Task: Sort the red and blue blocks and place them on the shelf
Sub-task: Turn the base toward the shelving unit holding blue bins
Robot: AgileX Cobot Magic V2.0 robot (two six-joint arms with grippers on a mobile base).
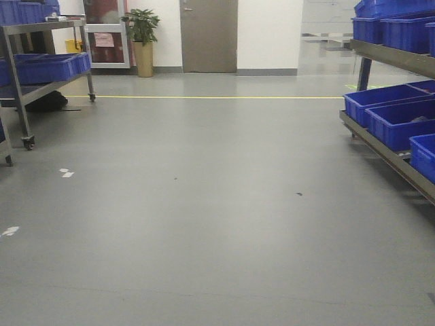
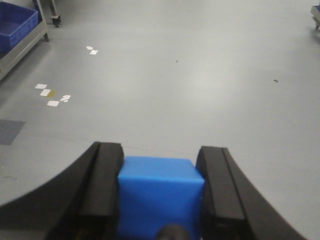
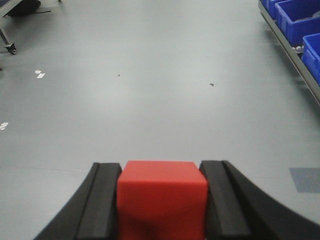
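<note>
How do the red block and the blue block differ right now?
Colour: the red block is bright red, the blue block mid-blue. Holder: the red block sits in the right pincer, the blue block in the left pincer. Shared: both are plain cubes, each clamped squarely between its pincer's jaws.

Grey floor [image 1: 204, 204]; shelf [image 1: 394, 58] at right holding blue bins [image 1: 397, 125]; door [image 1: 209, 37], plant [image 1: 141, 26] beyond.

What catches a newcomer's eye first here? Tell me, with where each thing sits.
The blue block clamped in the left pincer and the red block clamped in the right pincer fill the wrist views' lower edges. In the front view, bright blue bins line the shelf at the right, beside grey floor.
</note>
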